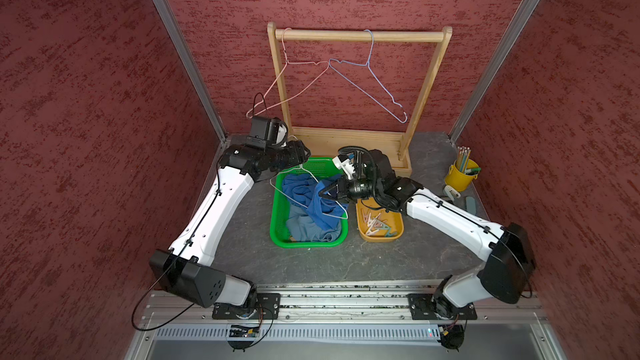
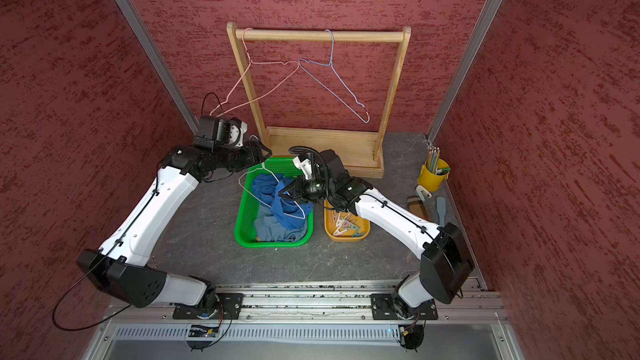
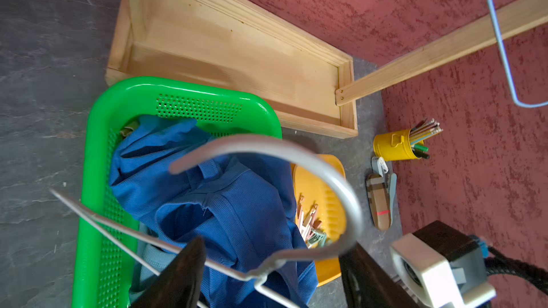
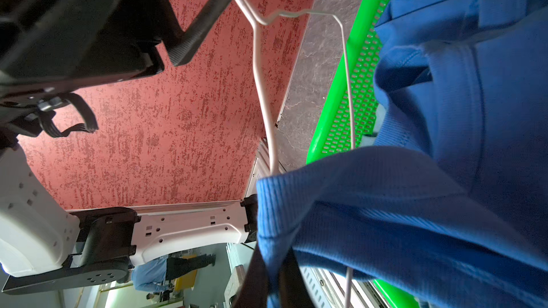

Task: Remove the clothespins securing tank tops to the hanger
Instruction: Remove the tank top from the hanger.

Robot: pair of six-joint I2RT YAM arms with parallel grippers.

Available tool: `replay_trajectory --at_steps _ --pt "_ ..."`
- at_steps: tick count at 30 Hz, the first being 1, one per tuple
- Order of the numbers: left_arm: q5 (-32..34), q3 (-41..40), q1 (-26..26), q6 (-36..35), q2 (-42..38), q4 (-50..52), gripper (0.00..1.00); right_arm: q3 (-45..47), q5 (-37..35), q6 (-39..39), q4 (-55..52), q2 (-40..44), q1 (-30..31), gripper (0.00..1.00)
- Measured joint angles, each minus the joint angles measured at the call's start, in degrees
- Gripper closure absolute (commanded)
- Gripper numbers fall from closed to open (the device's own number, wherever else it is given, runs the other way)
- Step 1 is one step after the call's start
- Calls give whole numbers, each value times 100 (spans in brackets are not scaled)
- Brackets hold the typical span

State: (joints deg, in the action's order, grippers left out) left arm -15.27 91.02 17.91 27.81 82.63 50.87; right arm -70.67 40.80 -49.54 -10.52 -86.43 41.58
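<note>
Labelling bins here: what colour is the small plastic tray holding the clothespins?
Orange-yellow tray, clearest in a top view.

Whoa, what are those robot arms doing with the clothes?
The robot's right gripper pinches the bright blue top over the green basket. The top is draped over a white wire hanger, and the left gripper stands open around that hanger's neck. Clothespins lie in the yellow tray.

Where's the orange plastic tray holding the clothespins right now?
In both top views the orange tray sits just right of the green plastic basket, partly under the right arm.
</note>
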Motion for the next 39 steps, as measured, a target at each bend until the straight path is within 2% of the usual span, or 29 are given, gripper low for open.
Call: replay_trajectory --at_steps 2,5,6,14,24,27,30,35,39 --pt "-96 -28 17 59 46 -107 60 0 11 0 9 0 4 100" --pt "-133 -31 15 70 118 -234 95 0 28 -2 11 0 28 100" --pt "-61 -31 7 -4 140 -238 100 0 44 -13 37 4 35 100" --pt "542 407 39 -415 173 280 100 -214 42 -111 98 -33 39 100" --pt "2787 2258 4 -1379 -94 1484 100 -2415 389 -42 199 -1379 328 100" --pt "3462 2612 -17 -1648 -199 1687 100 -3193 490 -31 179 -1864 485 100" --pt "3860 2743 -50 -1816 -367 1773 100 -3742 520 11 105 -2175 632 100" --pt "3930 2590 -17 -1897 -518 1878 100 -3635 433 321 -138 -2103 686 100" --pt "3633 2098 105 -1954 -487 2044 100 -2339 153 433 186 -1513 669 85"
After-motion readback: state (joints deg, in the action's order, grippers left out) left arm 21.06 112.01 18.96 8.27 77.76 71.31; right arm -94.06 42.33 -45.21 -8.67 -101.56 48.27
